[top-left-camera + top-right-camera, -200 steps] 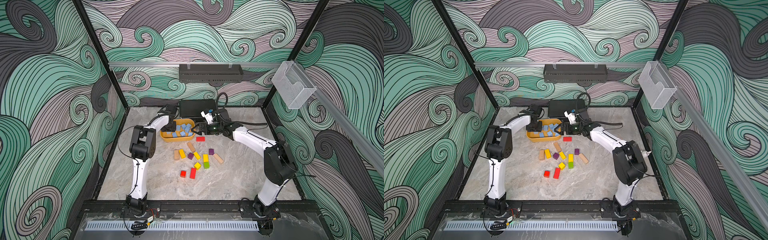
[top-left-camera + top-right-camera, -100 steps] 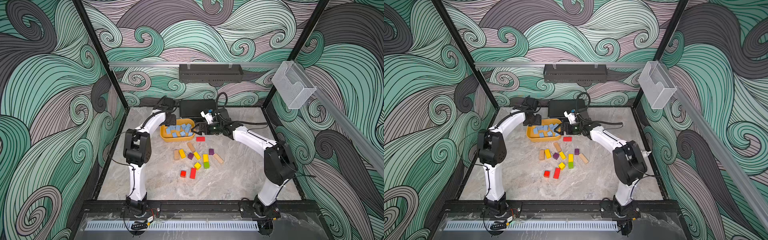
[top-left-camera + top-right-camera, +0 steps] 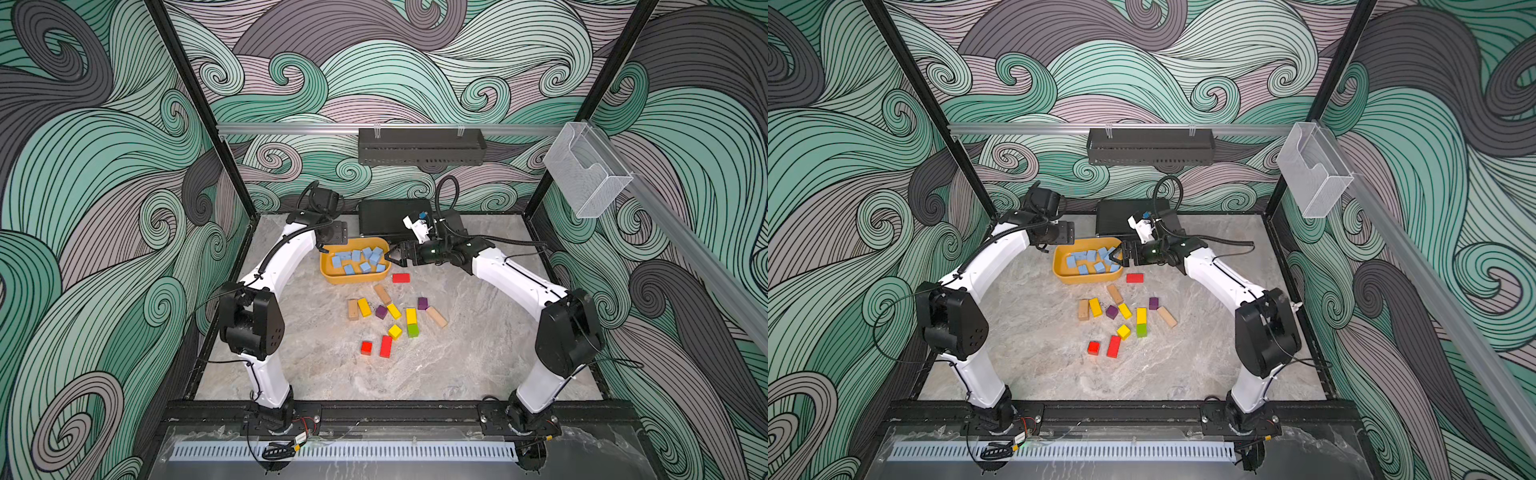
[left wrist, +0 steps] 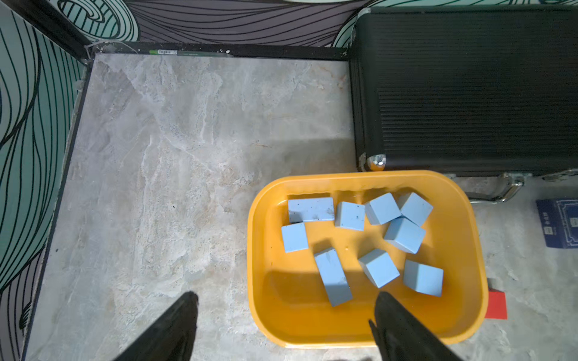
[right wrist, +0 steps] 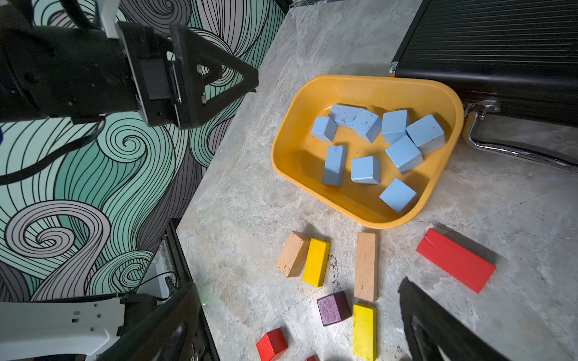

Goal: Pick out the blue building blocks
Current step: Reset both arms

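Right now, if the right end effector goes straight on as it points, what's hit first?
Likely the tray: the right end effector, open, sits at its rim, pointing across it. If it clears the rim, the blue blocks inside come next; height is unclear.

both top views look down from high and far on the yellow tray (image 3: pixel 355 279), taking in the whole table (image 3: pixel 457 365). the left wrist view faces steeply down, close above the tray; the right wrist view slants in from close beside it. all share its blue building blocks (image 3: pixel 356 255).
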